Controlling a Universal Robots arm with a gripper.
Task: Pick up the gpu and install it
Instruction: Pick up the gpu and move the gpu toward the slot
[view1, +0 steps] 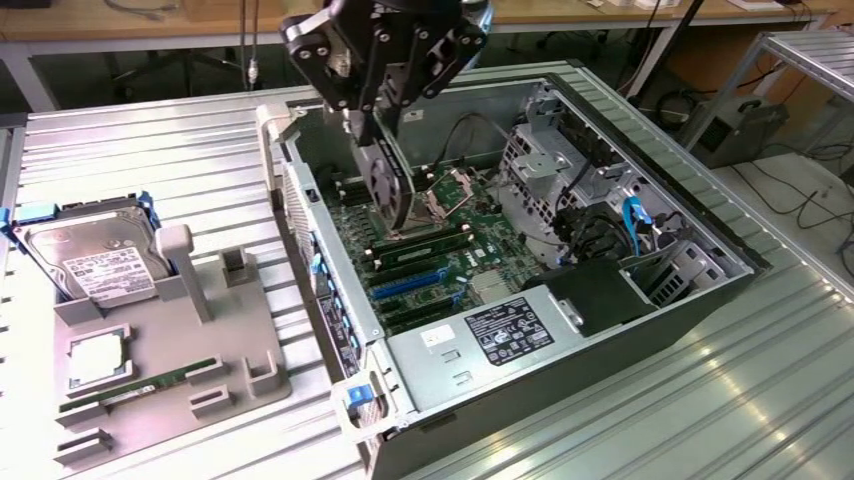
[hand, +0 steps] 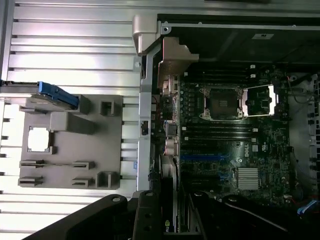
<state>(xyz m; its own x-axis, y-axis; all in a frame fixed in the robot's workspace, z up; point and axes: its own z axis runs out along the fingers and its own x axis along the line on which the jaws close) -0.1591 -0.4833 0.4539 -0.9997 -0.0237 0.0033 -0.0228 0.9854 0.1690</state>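
On the table's (view1: 160, 140) left side, the gray tray (view1: 174, 350) carries the hard drive (view1: 94, 262) at its far corner, partly tucked behind blue rails, and you can barely make out the memory stick (view1: 134, 390) by its near edge. Over the open computer case (view1: 561, 410), the gripper (view1: 376, 118) is cut off at the top, and its jaws pinch the upper edge of the gpu (view1: 390, 185), which hangs upright and edge-on below them above the motherboard (view1: 454, 250). You cannot tell whether the card's lower edge touches the board, and in the wrist view it is a dark sliver between the fingers (hand: 145, 220).
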